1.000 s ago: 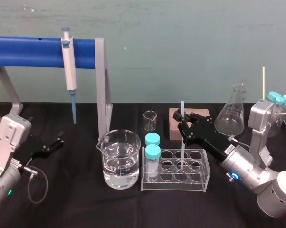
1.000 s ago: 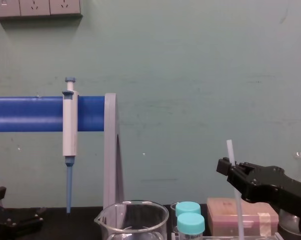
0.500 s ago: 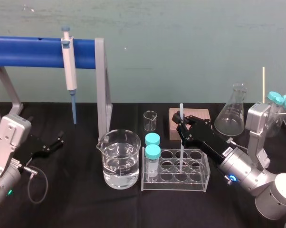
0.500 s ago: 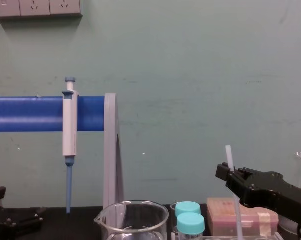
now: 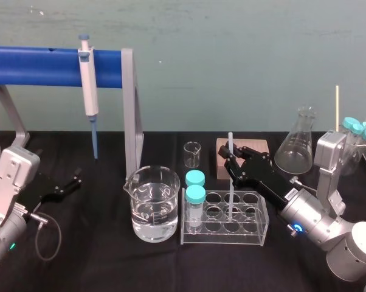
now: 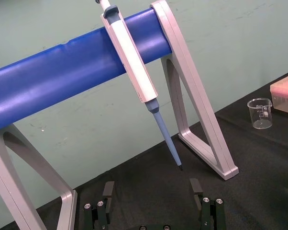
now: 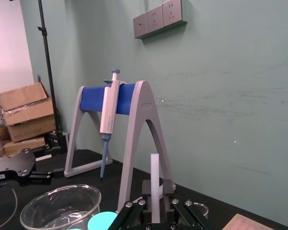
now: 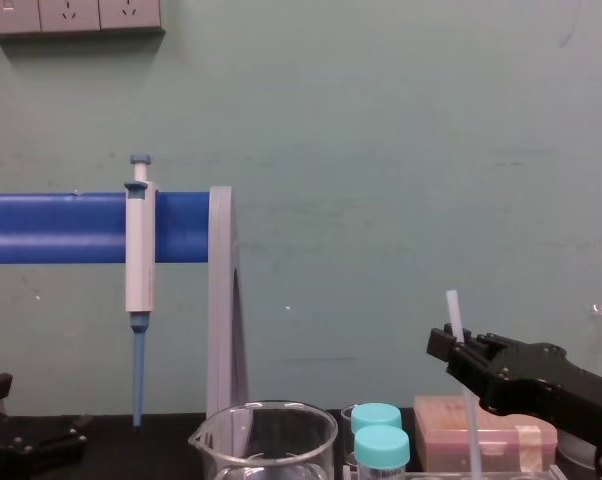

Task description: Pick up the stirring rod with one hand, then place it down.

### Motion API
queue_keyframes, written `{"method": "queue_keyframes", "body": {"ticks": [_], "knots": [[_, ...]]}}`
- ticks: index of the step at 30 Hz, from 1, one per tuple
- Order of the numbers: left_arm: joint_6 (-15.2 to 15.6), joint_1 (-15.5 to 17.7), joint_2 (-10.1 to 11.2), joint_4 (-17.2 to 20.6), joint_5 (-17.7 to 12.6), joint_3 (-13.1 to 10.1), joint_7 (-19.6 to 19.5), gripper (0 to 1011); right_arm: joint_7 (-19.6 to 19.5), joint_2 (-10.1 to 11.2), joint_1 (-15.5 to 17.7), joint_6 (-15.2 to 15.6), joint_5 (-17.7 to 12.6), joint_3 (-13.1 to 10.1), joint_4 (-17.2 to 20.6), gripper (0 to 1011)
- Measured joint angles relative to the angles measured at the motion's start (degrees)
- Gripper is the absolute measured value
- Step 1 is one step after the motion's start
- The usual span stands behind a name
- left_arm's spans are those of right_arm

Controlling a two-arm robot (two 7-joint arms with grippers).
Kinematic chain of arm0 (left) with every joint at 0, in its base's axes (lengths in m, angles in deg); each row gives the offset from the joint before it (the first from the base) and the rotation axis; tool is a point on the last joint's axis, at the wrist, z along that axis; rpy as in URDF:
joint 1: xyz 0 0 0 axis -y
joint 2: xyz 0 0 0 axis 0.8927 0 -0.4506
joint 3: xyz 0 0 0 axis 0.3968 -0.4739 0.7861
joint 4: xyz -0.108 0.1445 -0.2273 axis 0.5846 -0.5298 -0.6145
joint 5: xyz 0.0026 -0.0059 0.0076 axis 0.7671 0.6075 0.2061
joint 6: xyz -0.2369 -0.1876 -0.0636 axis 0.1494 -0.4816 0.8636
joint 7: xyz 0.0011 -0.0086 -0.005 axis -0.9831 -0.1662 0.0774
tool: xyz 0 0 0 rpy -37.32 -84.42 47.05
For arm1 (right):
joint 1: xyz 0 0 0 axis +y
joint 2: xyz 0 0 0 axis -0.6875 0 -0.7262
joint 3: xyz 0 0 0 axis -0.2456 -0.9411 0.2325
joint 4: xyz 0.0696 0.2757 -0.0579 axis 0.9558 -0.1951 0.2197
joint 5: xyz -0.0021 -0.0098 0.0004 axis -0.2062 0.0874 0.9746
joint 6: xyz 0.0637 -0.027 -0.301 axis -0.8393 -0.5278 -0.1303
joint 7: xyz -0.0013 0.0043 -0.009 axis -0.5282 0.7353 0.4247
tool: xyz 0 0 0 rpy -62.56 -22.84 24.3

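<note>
Black cloth on the table (image 5: 98, 261), teal wall behind, bench full of lab glass. The right gripper (image 5: 230, 163) has its jaws just opening around the stirring rod (image 5: 230, 143) a bit below the rod's top, so a short white stub pokes up above the fingers and the rest hangs down. The rod looks close to upright, and its lower end is down inside a middle well of the clear test tube rack (image 5: 225, 239). Can't tell if the tip is actually touching the bottom. Just left of that well, two teal-capped vials (image 5: 195, 194) sit in the rack, and further left is the big beaker (image 5: 151, 204) of water. A pinkish block (image 5: 259, 146) and a conical flask (image 5: 295, 149) sit behind the arm. The left gripper (image 6: 152, 191) is parked way off at the left with its fingers spread, near the blue stand (image 5: 37, 66) where the pipette (image 5: 88, 91) hangs. What worries me is any sideways drift while the tip is in the well. That could lever the rod against the rim and drag or tip the rack, vials and all. The rod is also skinny and probably slick, so it could swivel or slide between the opening jaws.
</note>
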Motion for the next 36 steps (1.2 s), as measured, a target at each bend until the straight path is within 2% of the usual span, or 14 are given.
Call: {"method": "queue_keyframes", "body": {"ticks": [6, 10, 11, 13, 16, 26, 29, 36], "knots": [[0.0, 0.0, 0.0, 0.0, 0.0, 0.0, 0.0, 1000, 0.01, 0.01, 0.0, 0.01, -0.03, 0.0, 0.0, 338], [0.0, 0.0, 0.0, 0.0, 0.0, 0.0, 0.0, 1000, 0.01, 0.01, 0.0, 0.01, -0.05, 0.0, 0.01, 437], [0.0, 0.0, 0.0, 0.0, 0.0, 0.0, 0.0, 1000, 0.01, 0.01, 0.0, 0.01, -0.05, 0.0, 0.01, 499], [0.0, 0.0, 0.0, 0.0, 0.0, 0.0, 0.0, 1000, 0.01, 0.01, 0.0, 0.01, -0.06, 0.0, 0.01, 540], [0.0, 0.0, 0.0, 0.0, 0.0, 0.0, 0.0, 1000, 0.01, 0.01, 0.0, 0.0, -0.07, 0.0, 0.01, 661], [0.0, 0.0, 0.0, 0.0, 0.0, 0.0, 0.0, 1000, 0.06, 0.01, 0.0, 0.0, -0.09, 0.0, 0.01, 953], [0.0, 0.0, 0.0, 0.0, 0.0, 0.0, 0.0, 1000, 0.07, 0.01, 0.0, 0.0, -0.1, 0.0, 0.01, 1003], [0.0, 0.0, 0.0, 0.0, 0.0, 0.0, 0.0, 1000, 0.08, 0.01, 0.0, 0.0, -0.1, 0.0, 0.01, 1003]]}}
